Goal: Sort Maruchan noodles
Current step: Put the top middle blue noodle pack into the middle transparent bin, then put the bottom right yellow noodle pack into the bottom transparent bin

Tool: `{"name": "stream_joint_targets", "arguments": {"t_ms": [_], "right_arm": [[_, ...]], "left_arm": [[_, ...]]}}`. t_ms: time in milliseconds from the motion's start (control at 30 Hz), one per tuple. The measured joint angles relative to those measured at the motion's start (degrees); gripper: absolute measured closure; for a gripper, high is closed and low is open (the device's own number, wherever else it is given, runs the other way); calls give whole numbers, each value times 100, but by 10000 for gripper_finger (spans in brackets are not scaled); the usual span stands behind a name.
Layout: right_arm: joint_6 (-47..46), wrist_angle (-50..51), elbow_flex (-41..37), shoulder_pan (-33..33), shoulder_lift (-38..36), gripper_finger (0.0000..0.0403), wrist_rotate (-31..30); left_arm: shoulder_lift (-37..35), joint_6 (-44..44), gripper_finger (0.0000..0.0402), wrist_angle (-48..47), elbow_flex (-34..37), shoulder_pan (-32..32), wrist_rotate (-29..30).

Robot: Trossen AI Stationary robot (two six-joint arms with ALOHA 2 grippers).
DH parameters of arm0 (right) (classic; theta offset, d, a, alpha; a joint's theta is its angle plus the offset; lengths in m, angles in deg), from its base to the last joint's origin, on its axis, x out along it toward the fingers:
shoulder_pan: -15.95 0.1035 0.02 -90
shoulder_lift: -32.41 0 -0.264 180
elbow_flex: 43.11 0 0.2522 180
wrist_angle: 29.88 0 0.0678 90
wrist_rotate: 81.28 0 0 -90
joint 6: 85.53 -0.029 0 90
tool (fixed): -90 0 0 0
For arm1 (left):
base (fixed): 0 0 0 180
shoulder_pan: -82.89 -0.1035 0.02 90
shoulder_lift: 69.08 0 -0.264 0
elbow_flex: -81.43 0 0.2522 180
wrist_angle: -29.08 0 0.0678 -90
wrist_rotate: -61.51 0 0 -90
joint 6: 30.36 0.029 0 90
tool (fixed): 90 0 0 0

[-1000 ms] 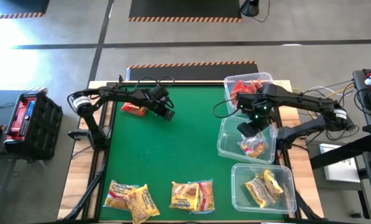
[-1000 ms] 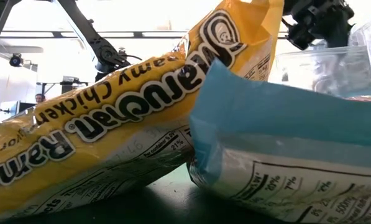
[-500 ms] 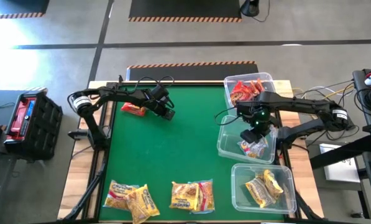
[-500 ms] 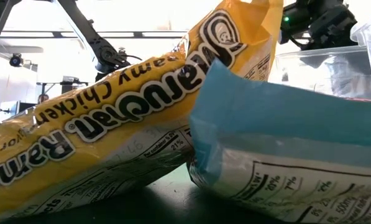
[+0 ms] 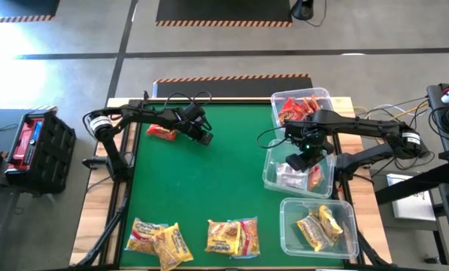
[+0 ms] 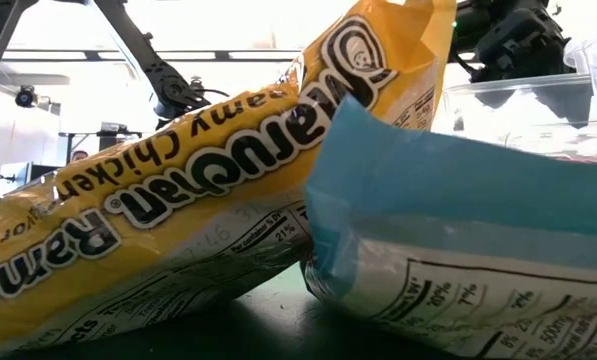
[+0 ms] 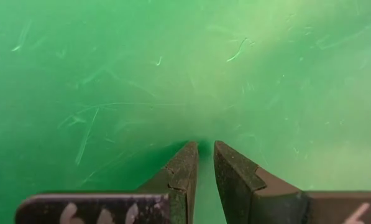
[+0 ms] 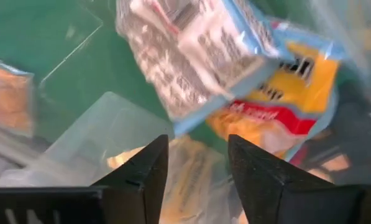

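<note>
Packet (image 5: 290, 175) now lies released in middle bin (image 5: 272, 167).

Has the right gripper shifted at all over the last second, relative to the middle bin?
Yes. The right gripper, jaws open, has lowered a little over the middle bin, leaving a blue-and-white packet in it. The left gripper waits.

We read "Maruchan", "Ramen" and "Creamy Chicken Flavor", upside down, on the yellow packet (image 6: 188, 190); nutrition percentages mark the blue-edged packet (image 6: 458, 250).
</note>
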Motion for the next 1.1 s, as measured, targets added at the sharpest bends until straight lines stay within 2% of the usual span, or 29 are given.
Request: {"name": "stream_joint_targets", "arguments": {"t_ms": [133, 233, 333, 500, 600, 700, 867, 1000, 1100], "right_arm": [[-647, -3, 325, 9, -2, 242, 286], [-919, -153, 835, 168, -40, 245, -85], [-805, -716, 1352, 416, -121, 251, -1274], [-217, -2334, 1713, 879, -219, 259, -4115], [559, -3472, 1728, 970, -187, 262, -5112], [1479, -4517, 1688, 960, -127, 261, -5387], [2486, -5652, 1680, 966, 54, 260, -5429], [3097, -5899, 1678, 960, 140, 254, -5446], [3165, -5826, 1676, 927, 176, 247, -5428]], "left_arm": [[2, 8, 361, 84, 2, 0, 2], [10, -3, 361, 214, 2, 2, 4], [16, -7, 361, 393, 7, 4, 36], [17, -269, 361, 824, 7, 3, 55], [17, -717, 361, 1018, 7, 9, -169], [15, -1053, 361, 1190, 3, 114, -458], [3, -1802, 361, 1213, -144, 654, -411], [0, -2139, 361, 1209, -359, 1121, -104], [-11, -2504, 361, 937, -524, 1394, 310]]}}
